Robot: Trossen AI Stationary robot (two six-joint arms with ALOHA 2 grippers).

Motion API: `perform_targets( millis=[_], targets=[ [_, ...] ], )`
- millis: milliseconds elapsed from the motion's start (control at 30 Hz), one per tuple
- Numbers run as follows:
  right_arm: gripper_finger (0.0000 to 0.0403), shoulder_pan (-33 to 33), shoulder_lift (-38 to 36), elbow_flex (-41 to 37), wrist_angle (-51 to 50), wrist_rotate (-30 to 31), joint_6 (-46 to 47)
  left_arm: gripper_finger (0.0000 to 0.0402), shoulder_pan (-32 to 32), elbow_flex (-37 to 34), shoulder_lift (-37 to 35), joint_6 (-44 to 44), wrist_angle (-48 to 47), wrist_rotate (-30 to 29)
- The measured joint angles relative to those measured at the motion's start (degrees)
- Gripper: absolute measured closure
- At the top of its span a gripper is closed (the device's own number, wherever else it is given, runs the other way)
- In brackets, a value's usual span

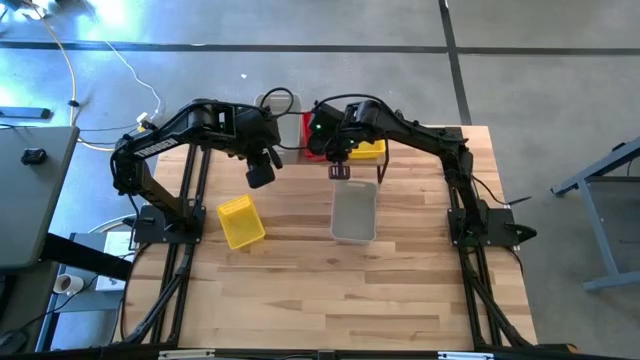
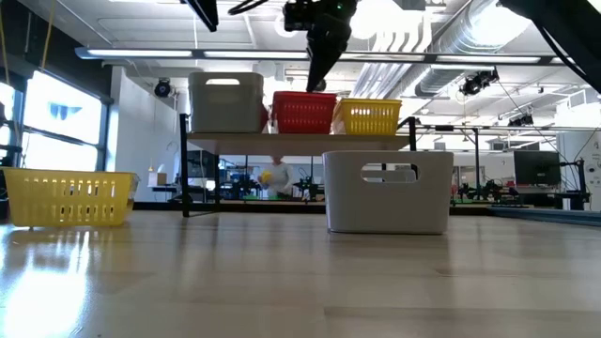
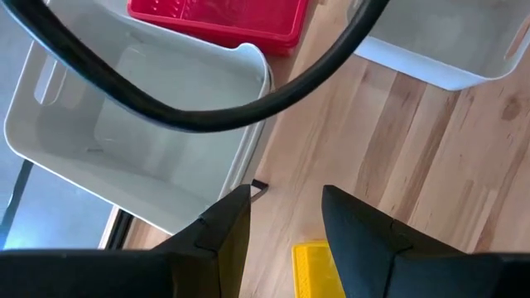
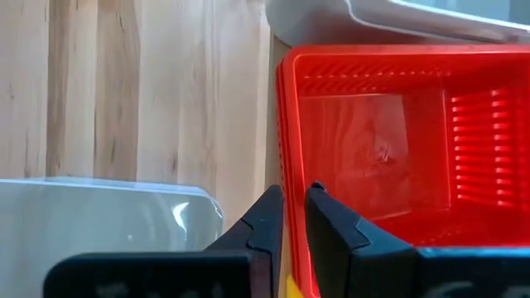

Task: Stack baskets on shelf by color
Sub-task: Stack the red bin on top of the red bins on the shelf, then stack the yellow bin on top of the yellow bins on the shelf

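Note:
The shelf [image 2: 300, 139] stands at the table's far edge and carries a pale grey basket [image 2: 225, 101], a red mesh basket [image 2: 302, 113] and a yellow basket [image 2: 368, 117], side by side on their bases. Another grey basket [image 1: 354, 212] sits on the table at mid-width. A yellow basket [image 1: 240, 220] lies left of it. My right gripper [image 4: 294, 207] is shut and hovers above the near side of the red basket [image 4: 389, 149], slanting down. My left gripper [image 3: 286, 211] is open, raised near the shelf's grey basket [image 3: 141, 124]. Other baskets are hidden.
A black cable [image 3: 207, 108] loops across the left wrist view. Bare tabletop [image 1: 330, 300] spreads toward the near edge. Both arm bases [image 1: 160, 215] stand at the table's sides. Beyond the table lies the grey floor [image 1: 560, 90] with cables and a stand.

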Motion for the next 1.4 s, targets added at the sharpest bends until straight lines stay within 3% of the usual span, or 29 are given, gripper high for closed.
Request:
perform_targets(
  millis=[767, 933, 1267, 1400],
  targets=[
    [0.0364, 0.1, 1.4, 0.0, 6.7, 0.4, 1.6, 0.0261, 0.0, 0.0, 0.0, 0.8, 0.0, 0.0],
    [0.0363, 0.1, 1.3, 1.0, 7.2, 1.0, 5.4, 0.0261, 0.0, 0.0, 0.0, 1.0, 0.0, 0.0],
    [0.0364, -0.1, -3.4, 3.4, 5.0, 4.8, 12.6, 0.0261, -2.8, -0.1, 0.0, -4.9, 0.0, 4.7],
    [0.0364, -0.4, -5.2, 3.4, 3.4, 5.2, 12.8, 0.0261, -5.8, -4.1, -1.8, -7.9, 0.0, 4.9]
  ],
)
